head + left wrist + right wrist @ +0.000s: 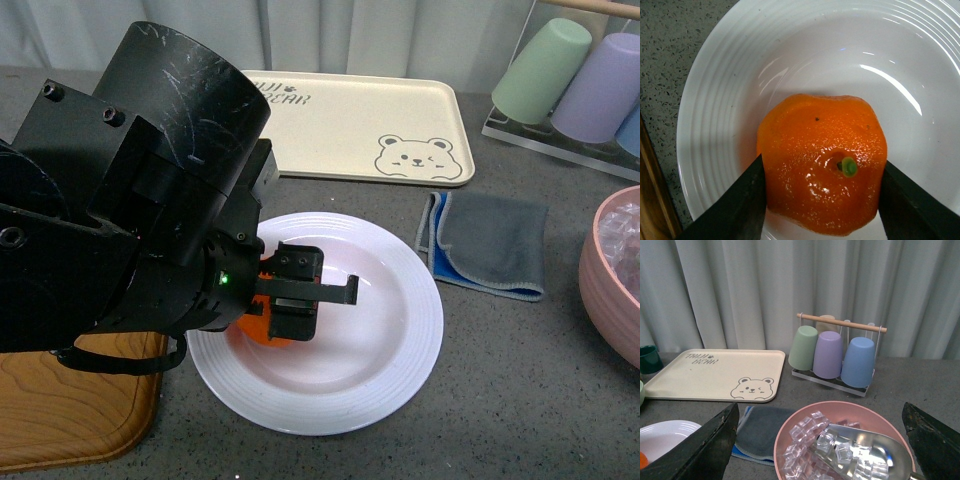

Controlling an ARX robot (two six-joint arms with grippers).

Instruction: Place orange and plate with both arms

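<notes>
At the counter's front-left corner, a wooden tray [70,410] lies partly under your left arm. Just beside it, your left gripper [822,165] is opening around the orange [822,150], one black finger at each side, green stem spot facing the wrist camera. The fruit is at the left half of the white plate [400,300], inside its ridged rim; you cannot tell from either view whether it rests on the well. The plate lies near the counter's front edge, about midway along it. Behind it, toward the back edge, lies the cream bear tray [340,120]. Right of the plate, a folded grey cloth [490,240] lies flat. At the back-right corner, a cup rack [832,352] holds green, purple and blue cups upside down. At the right edge stands a pink bowl [610,280] of ice with a metal scoop [865,450] in it. Your right gripper [820,407] is held level, short of that bowl on its front side, fingers spread wide, holding nothing.
</notes>
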